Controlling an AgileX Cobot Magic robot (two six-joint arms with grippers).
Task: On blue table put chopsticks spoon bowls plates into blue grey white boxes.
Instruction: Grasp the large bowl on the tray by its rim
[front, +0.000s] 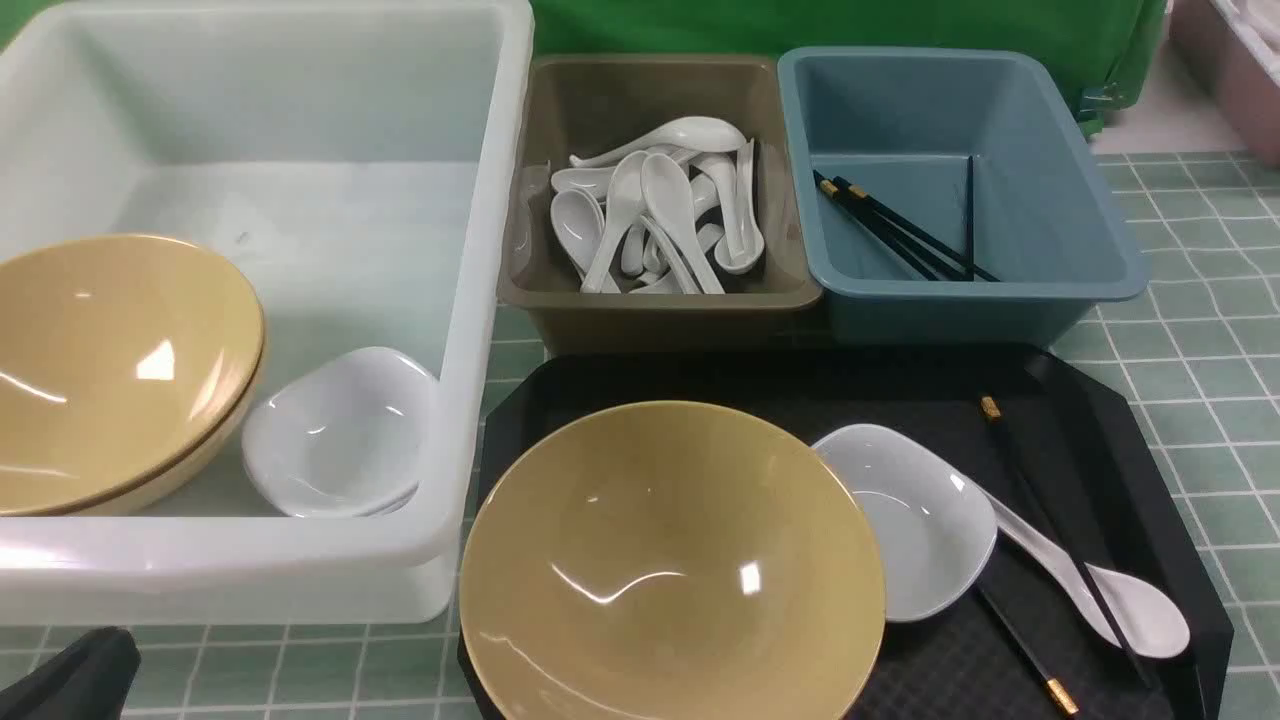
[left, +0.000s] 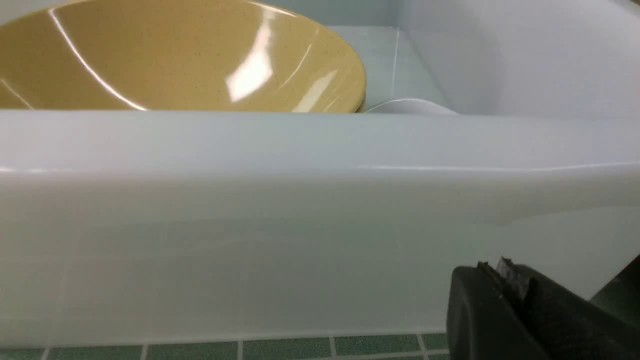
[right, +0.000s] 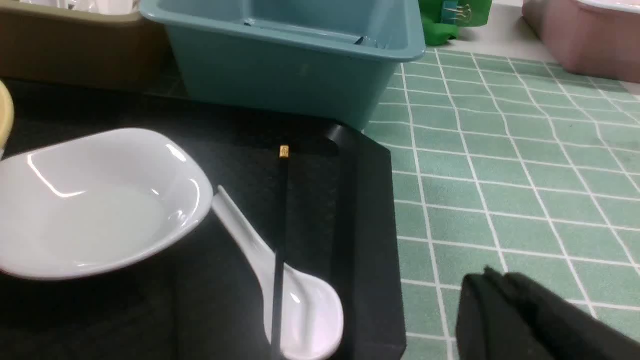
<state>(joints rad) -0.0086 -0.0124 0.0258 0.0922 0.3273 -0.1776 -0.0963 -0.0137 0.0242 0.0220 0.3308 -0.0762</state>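
- Both grippers are closed and empty: the left gripper (left: 500, 267) sits low, just outside the white tub's (front: 250, 570) near wall, and the right gripper (right: 492, 275) hangs over the table (front: 1200, 330) beside the tray (front: 1150, 480).
- On the tray wait a bowl (front: 670, 570), a plate (front: 920, 520), a spoon (front: 1130, 600) and chopsticks (front: 1040, 500).
- One chopstick lies across the spoon's scoop, so lifting the spoon first would likely flick it off the tray.
- The thin black sticks lie flat on the black tray, so a pinch may miss or skid.
- The plate touches the bowl's rim and the spoon's handle, so moving one may drag the others.
- The glossy bowl could slip from a rim grip.
- Rising, the left arm may clip the tub's rim.
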